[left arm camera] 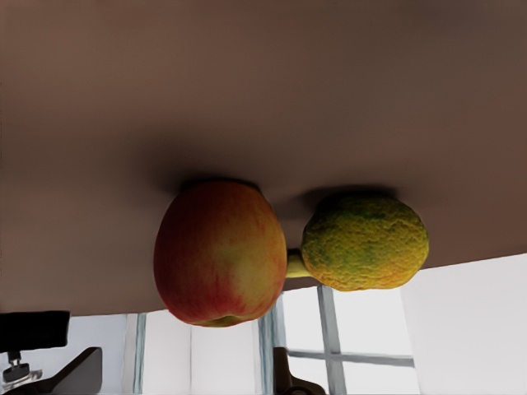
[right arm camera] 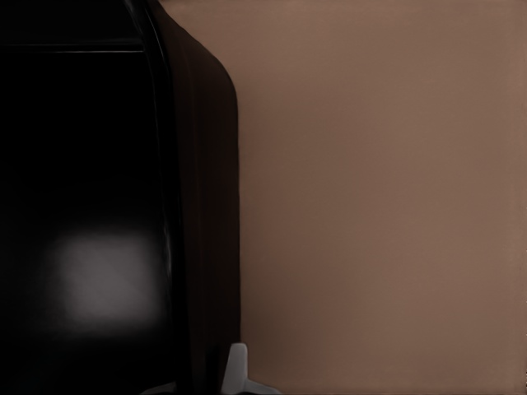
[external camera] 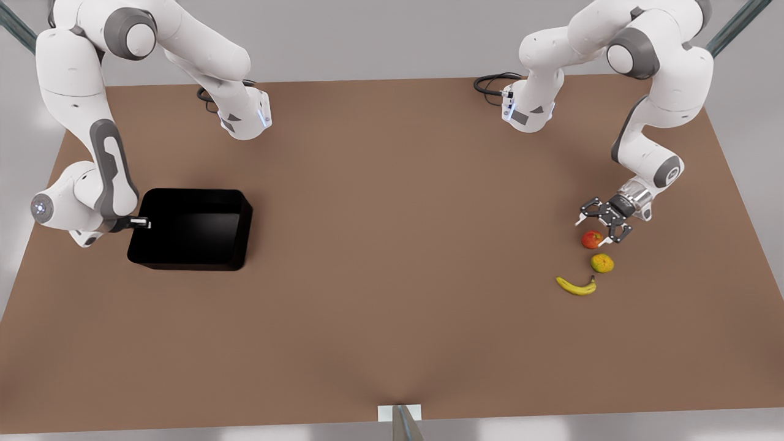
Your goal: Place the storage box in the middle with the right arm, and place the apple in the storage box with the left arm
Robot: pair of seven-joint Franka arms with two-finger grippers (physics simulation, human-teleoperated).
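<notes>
The storage box (external camera: 191, 228) sits far toward the front view's left, not yet in the middle; the right gripper (external camera: 139, 222) seems clamped on its wall, so dragging comes next. The left gripper (external camera: 606, 222), fingers spread, hovers just beside the apple (external camera: 591, 239), ungrasped.

Black storage box (right arm camera: 99, 206) beside bare brown tabletop (right arm camera: 379, 197), seen from the right wrist.

The storage box is dark and glossy, with a soft pale reflection on its inner floor. Its wall runs as a thin rim line and curves away at a rounded corner where it meets the tabletop. The tabletop is plain, evenly brown and unmarked. One white fingertip (right arm camera: 236, 369) of the right pincer pokes in just outside the box wall, close against it; whether it actually touches the wall cannot be told.
</notes>
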